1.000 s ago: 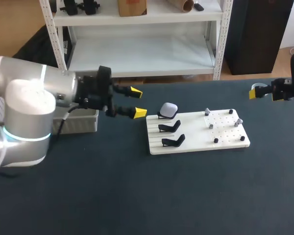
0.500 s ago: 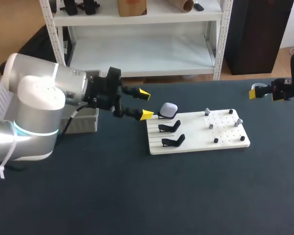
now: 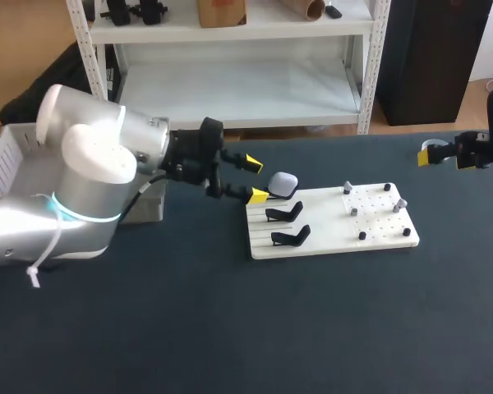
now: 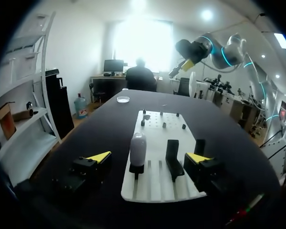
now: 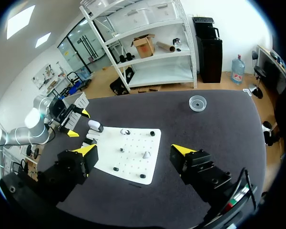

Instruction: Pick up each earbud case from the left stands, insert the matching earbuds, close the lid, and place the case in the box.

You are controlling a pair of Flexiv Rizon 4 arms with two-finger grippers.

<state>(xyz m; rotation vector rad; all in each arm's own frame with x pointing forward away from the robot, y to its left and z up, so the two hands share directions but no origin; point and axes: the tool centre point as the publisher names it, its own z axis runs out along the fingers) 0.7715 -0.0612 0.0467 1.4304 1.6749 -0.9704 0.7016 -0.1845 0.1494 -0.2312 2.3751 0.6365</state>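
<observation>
L gripper (image 3: 255, 179) hovering just short of earbud case (image 3: 283, 182), gaping wide. Needing case centered btwn tips, straight-up lift; shell prob. slick. R gripper (image 5: 134, 150) idling, also spread, holding 0.

Tool (image 4: 148, 158) spread wide — case (image 4: 137, 149) upright, just ahead

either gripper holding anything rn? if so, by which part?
Nothing is held. The left gripper is open, just short of the white earbud case and not touching it. The right gripper is open and empty too.

One earbud case (image 3: 283, 182), three black stands (image 3: 284, 213) (two bare), six small pieces (image 3: 353, 211), one white board (image 3: 329, 236), one box (image 3: 4, 164)
</observation>
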